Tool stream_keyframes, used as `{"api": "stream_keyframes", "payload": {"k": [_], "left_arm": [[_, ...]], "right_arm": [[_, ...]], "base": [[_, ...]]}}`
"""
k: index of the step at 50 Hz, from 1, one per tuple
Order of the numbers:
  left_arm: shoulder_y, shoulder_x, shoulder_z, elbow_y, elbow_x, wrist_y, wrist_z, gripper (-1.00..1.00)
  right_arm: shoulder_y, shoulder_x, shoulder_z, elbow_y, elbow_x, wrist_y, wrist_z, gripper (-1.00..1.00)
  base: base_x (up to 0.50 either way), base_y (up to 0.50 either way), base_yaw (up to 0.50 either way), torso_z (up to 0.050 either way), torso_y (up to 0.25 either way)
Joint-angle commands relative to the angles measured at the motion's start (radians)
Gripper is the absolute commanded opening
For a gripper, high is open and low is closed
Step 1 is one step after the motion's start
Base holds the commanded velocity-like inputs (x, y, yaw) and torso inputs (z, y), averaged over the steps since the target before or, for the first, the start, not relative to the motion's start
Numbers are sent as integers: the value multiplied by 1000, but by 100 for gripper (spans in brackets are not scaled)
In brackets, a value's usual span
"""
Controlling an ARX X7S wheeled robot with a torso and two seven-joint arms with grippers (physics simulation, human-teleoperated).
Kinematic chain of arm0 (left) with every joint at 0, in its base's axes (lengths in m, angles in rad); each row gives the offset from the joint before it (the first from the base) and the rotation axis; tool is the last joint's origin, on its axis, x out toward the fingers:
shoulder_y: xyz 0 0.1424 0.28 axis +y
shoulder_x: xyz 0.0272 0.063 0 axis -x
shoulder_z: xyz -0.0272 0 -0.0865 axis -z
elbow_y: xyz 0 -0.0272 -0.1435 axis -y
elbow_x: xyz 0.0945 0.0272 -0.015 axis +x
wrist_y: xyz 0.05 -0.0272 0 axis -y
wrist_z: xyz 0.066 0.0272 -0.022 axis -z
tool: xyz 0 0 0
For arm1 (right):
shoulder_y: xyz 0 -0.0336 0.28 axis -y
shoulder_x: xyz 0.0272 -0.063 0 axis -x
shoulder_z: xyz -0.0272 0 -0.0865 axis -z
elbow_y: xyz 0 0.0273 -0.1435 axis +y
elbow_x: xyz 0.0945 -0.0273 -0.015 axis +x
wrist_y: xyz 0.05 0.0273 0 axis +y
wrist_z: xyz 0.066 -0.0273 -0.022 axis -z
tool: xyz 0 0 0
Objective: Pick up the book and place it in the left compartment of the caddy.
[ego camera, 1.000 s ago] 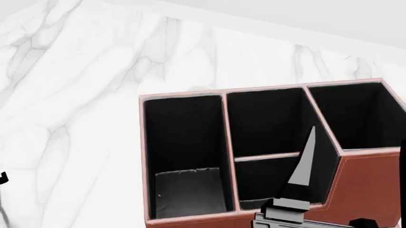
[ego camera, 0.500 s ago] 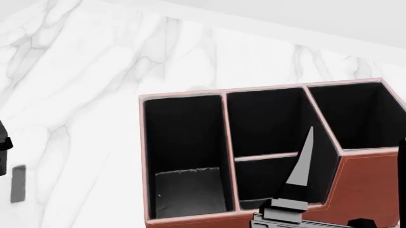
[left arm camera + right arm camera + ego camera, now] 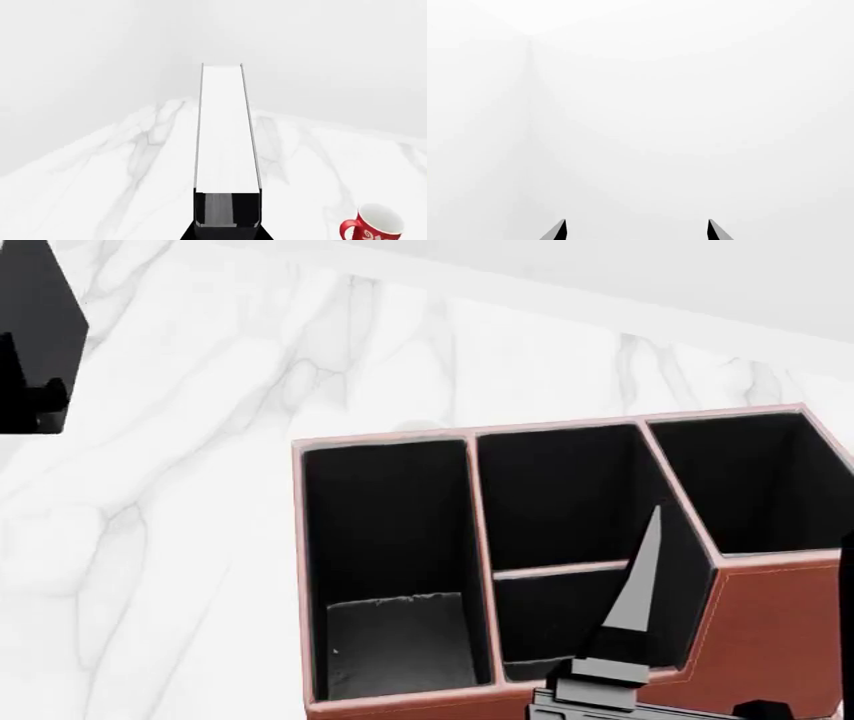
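Note:
The book is in my left gripper, which is shut on its black near end; its white page edge runs straight away from the camera, above the marble top. In the head view the book shows as a black shape high at the left edge, left of and apart from the caddy. The caddy is reddish-brown with a black interior, and its left compartment is long with a grey floor and nothing in it. My right gripper is open with nothing between its fingers; one grey finger stands over the caddy's front middle section.
A red-and-white mug stands on the white marble top beside the held book in the left wrist view. A pale wall runs along the back of the marble top. The right wrist view faces only blank white wall.
The black book in my left gripper has risen from the lower left edge of the head view to its upper left corner. Caddy and right arm have not moved.

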Motion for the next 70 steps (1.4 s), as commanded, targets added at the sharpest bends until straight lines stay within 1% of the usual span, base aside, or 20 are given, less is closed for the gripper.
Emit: {"api": "stream_keyframes", "payload": {"k": [1, 9, 21, 22, 43, 46, 48, 49, 51, 52, 54, 57, 58, 61, 62, 64, 65, 66, 67, 70], "left_arm": [[-133, 46, -33, 167, -64, -76, -18, -100], [-184, 79, -30, 214, -100, -116, -57, -100], [-153, 155, -28, 291, -125, -100, -124, -100], [-149, 174, -23, 308, -134, -99, -131, -100], [-103, 278, 30, 415, -147, -77, -207, -100], [-94, 314, 16, 420, -184, -129, -321, -100], [-91, 321, 22, 441, -182, -124, -330, -100], [-84, 344, 8, 446, -204, -139, -384, -100], [-84, 349, 13, 460, -207, -137, -384, -100], [-79, 370, 16, 473, -213, -146, -425, -100], [-69, 385, 13, 486, -220, -139, -441, -100], [-51, 412, 16, 499, -226, -164, -533, -100], [-34, 418, 16, 511, -217, -133, -510, -100], [-16, 432, 27, 527, -218, -127, -524, -100], [-23, 446, 27, 504, -241, -184, -612, -100], [-24, 440, 71, 517, -211, -186, -599, -100], [-5, 448, 68, 530, -209, -165, -596, -100], [-11, 460, 63, 506, -222, -211, -680, -100], [3, 460, 77, 533, -207, -173, -632, -100], [29, 478, 86, 544, -204, -155, -648, -100]], "right_arm": [[0, -13, 20, 1, -17, 1, -16, 100], [-2, -8, 24, -7, -12, 3, -10, 100], [-5, -5, 29, -6, -6, -3, -7, 100], [-5, -3, 32, -8, -3, -1, -6, 100], [-4, 1, 26, -3, -5, -8, -2, 100], [-3, 3, 27, -7, -2, -5, 1, 100], [-4, 3, 26, -6, -3, -7, 0, 100], [-3, 3, 24, -9, -3, -5, 1, 100], [-3, 4, 24, -10, -3, -4, 2, 100], [-5, 5, 27, -11, -1, -6, 3, 100], [-5, 6, 28, -11, 0, -6, 4, 100], [-5, 6, 26, -10, 0, -8, 3, 100], [-5, 6, 24, -10, -1, -8, 3, 100], [-3, 7, 21, -11, 0, -6, 4, 100], [-1, 8, 22, -12, 2, -5, 5, 100], [-1, 9, 24, -13, 4, -5, 6, 100], [0, 9, 24, -13, 4, -5, 6, 100], [1, 9, 24, -15, 5, -3, 8, 100], [1, 9, 24, -13, 5, -5, 7, 100], [1, 10, 22, -13, 5, -6, 7, 100]], "base": [[0, 0, 0, 0, 0], [0, 0, 0, 0, 1], [0, 0, 0, 0, 2], [0, 0, 0, 0, 0], [0, 0, 0, 0, 2], [0, 0, 0, 0, 0], [0, 0, 1, 0, 0], [0, 0, 0, 0, 11], [0, 0, 0, 0, 0], [0, 0, 0, 0, 0], [0, 0, 0, 0, 5], [0, 0, 0, 0, 0], [0, 0, 3, 0, 0], [0, 0, 0, 0, 3], [0, 0, 0, 0, 0], [0, 0, 0, 0, 0], [0, 0, 3, 0, 0], [0, 0, 0, 0, 10], [0, 0, 0, 0, 0], [0, 0, 0, 0, 0]]}}
